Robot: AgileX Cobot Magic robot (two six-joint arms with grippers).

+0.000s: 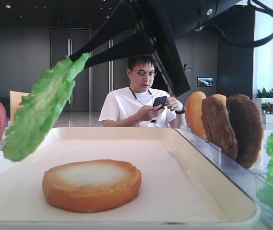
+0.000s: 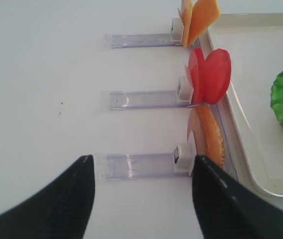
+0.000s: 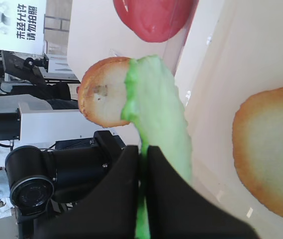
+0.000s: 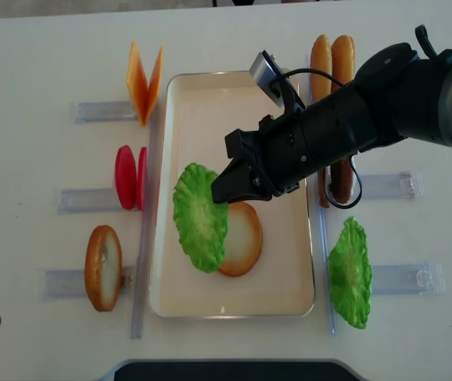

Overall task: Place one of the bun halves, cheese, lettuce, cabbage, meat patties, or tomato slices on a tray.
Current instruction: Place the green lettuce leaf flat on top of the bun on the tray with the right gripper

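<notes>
My right gripper [image 4: 221,193] is shut on one edge of the lettuce [image 4: 200,216], a ruffled green leaf. The leaf hangs tilted above the cream tray [image 4: 210,95], its free end toward the tray's left rim. In the right wrist view the black jaws [image 3: 143,150] pinch the lettuce [image 3: 158,104] tightly. One bun half [image 4: 245,230] lies flat on the tray, and the leaf overlaps its left part from above. From the low view the lettuce [image 1: 40,110] is clearly off the tray floor [image 1: 174,182], left of the bun half [image 1: 92,184]. My left gripper [image 2: 141,162] is open and empty over the table.
Left of the tray stand cheese slices [image 4: 144,79], tomato slices [image 4: 130,176] and another bun half [image 4: 103,267] in clear racks. On the right are upright buns [image 4: 330,59], meat patties [image 1: 237,127] and a second green leaf [image 4: 349,272]. A seated person [image 1: 143,103] is behind the table.
</notes>
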